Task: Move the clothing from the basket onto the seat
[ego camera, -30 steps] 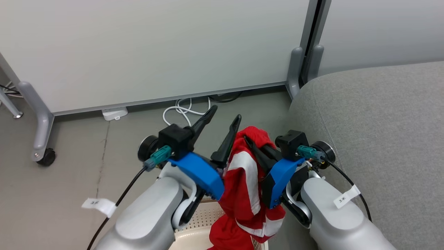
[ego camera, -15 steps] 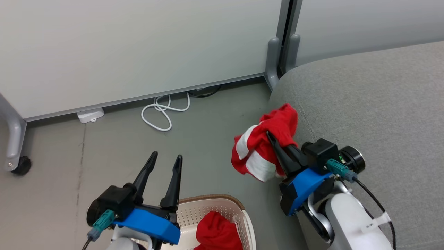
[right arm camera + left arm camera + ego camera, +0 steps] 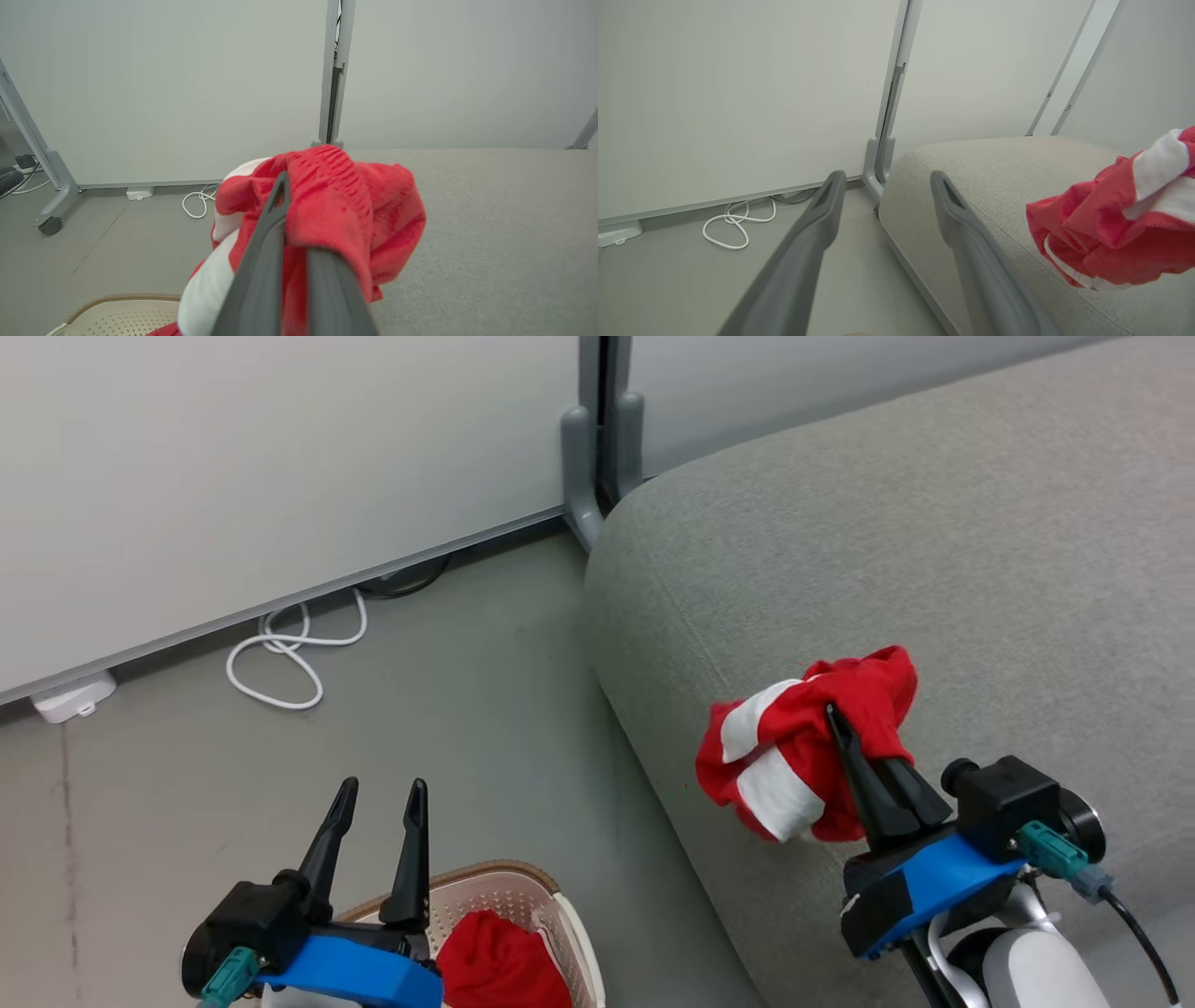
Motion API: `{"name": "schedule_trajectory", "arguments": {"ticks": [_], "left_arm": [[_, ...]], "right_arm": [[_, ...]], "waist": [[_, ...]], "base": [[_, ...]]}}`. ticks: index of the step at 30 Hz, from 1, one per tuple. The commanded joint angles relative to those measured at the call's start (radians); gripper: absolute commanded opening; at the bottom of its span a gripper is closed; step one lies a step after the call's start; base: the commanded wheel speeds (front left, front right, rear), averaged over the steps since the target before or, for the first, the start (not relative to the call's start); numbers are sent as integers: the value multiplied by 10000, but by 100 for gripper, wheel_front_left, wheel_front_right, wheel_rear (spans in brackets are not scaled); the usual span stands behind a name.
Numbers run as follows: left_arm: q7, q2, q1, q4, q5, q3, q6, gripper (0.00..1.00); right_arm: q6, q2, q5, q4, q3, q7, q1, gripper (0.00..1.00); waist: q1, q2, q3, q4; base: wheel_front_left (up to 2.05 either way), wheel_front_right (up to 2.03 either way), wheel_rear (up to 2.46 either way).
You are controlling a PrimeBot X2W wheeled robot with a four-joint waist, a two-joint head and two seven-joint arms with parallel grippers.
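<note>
left claw (image 3: 383, 793): two dark fingers apart, holding nothing, just above the oval cream plastic basket with the brown rim (image 3: 509, 875) | basket: a soft red cloth (image 3: 495, 963) lies inside | big grey fabric seat (image 3: 934, 523): right of basket | right claw (image 3: 843, 739): squeezed tight on a bunched red-and-white cloth (image 3: 789, 756), over the seat's left edge

You have fuzzy, soft red cloth with flatter white panels in the clothing (image 3: 803, 756) at four o'clock, set against the seat (image 3: 934, 569), a matt grey woven fabric. At six o'clock the basket (image 3: 509, 896) is cream perforated plastic with a brown woven-look rim. The floor (image 3: 485, 728) looks smooth and dull.
</note>
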Motion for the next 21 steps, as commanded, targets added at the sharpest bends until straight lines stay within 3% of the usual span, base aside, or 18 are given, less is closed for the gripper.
{"name": "schedule_trajectory", "arguments": {"ticks": [1,9,21], "left_arm": [[-26,-76,38,-33,148,81,-85,100],[-28,-248,-157,98,521,312,-340,100],[-28,-248,-370,125,817,509,-604,100]], "right_arm": [[1,-10,56,-204,-149,47,295,0],[1,-7,236,-546,-471,93,589,0],[1,-7,833,8,-635,120,-394,0]], "waist": [[1,-1,-86,-356],[1,-1,153,-1108],[1,-1,741,-1170]], "base": [[0,0,0],[0,0,0],[0,0,0]]}}
